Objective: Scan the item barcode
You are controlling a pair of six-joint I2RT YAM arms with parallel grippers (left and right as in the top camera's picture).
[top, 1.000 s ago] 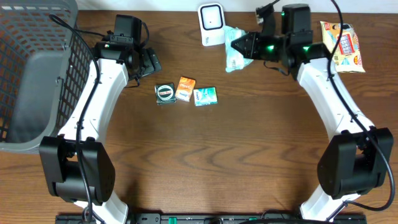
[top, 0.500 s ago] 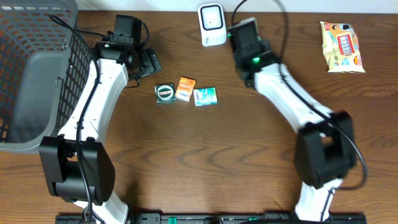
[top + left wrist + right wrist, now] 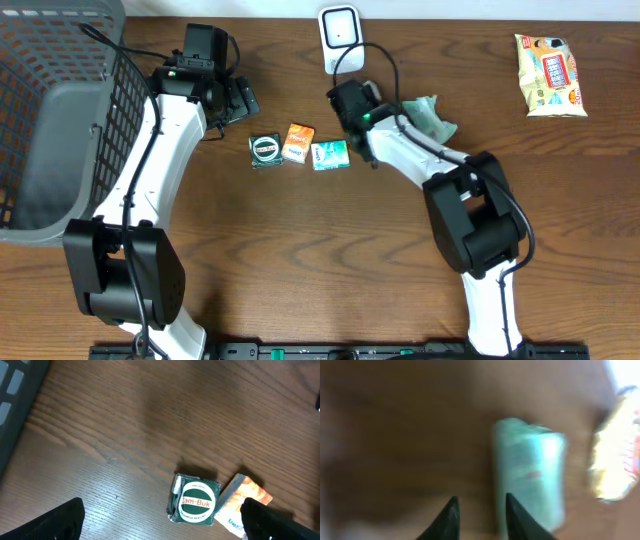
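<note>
Two grippers are in view, and neither holds anything. The left gripper (image 3: 161, 506) hangs with its jaws wide apart above the Jam-Buk tin (image 3: 196, 502), clear of it. The right gripper (image 3: 480, 510) shows its jaws narrowly apart with bare bench (image 3: 300, 250) between them. The wrist view is blurred, so treat that reading with caution. The pale green packet (image 3: 432, 118) lies on the bench just beside the right arm's wrist, near the scanner (image 3: 340, 38) but not touching it. In the wrist view the packet sits just beyond the fingertips and off to one side, not between them.

Judge the step in hand as a grasp not yet made: no item is presented to the scanner, so the scan itself is not yet done.

For the next move, centre the right jaws over the packet, open them wider than its narrow side, descend and close. The packet looks soft and crinkled, so expect it to deform and grip it near its middle. Then lift it and turn its printed code toward the scanner face. Keep clear of the teal packet (image 3: 330, 154), which lies near the right gripper
</note>
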